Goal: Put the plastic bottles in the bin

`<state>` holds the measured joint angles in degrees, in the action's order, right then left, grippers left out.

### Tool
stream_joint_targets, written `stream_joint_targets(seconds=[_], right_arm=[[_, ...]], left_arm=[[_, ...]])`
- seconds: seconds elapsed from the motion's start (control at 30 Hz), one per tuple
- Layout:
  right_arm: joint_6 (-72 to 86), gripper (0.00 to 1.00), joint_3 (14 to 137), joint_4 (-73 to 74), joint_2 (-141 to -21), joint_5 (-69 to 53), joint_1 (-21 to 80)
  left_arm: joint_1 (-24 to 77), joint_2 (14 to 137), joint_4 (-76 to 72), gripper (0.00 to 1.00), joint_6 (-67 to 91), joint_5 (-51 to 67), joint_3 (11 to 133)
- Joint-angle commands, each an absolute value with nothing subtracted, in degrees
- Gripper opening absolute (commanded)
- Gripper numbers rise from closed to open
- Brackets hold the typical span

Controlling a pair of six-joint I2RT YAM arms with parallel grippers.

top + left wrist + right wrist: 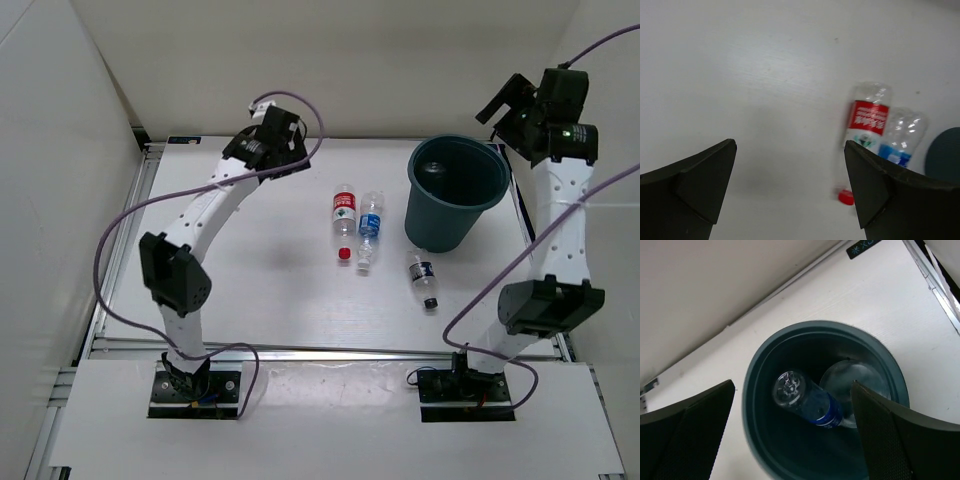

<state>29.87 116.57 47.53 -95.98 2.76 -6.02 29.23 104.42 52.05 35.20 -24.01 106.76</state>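
1. From above, your round dark teal-grey plastic bin [440,225] stands at the far right of the white desk [250,290]. To its left, a clear red-labelled plastic bottle [344,222] and a clear blue-labelled plastic bottle [371,230] lie side by side. A clear dark-labelled plastic bottle [424,280] lies just in front of the bin. The left fingers [287,160] hang left of the pair, and the right fingers [503,103] are near the bin's far rim.
2. Your left wrist view shows the fingers spread wide and holding nothing, above bare desk.
3. Your right wrist view shows the fingers wide apart and empty over the bin. A second blue-labelled bottle [810,401] lies inside it.
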Motion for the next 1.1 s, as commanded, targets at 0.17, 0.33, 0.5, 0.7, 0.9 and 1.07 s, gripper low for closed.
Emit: stream_joint_targets(seconds=[0.17,0.33,0.5,0.7,0.9,1.07], right_arm=[[31.29,1.0,116.1,47.99,-87.45,-5.87,-6.33],[29.45,1.0,109.28,49.83,-81.49,-3.79,-6.33],[22.96,1.0,101.44,47.73,-72.79,-8.67,-6.33],[20.74,1.0,97.91,51.94,-68.91,-14.85,-6.33],[19.34,1.0,86.86,57.04,-61.02,-19.79,-3.79],[14.42,1.0,74.28,61.07,-49.85,-22.4,-0.81]], left_arm=[[28.56,123.39,45.28,1.0,35.0,-7.57,122.78],[30.15,127.44,44.47,1.0,29.27,-7.99,125.33],[30.15,125.24,43.95,1.0,26.38,-7.13,121.82],[28.92,125.24,43.33,1.0,21.27,5.77,121.2],[28.92,122.62,43.33,1.0,21.27,2.12,122.34],[27.87,117.69,46.49,1.0,21.18,-8.51,120.06]])
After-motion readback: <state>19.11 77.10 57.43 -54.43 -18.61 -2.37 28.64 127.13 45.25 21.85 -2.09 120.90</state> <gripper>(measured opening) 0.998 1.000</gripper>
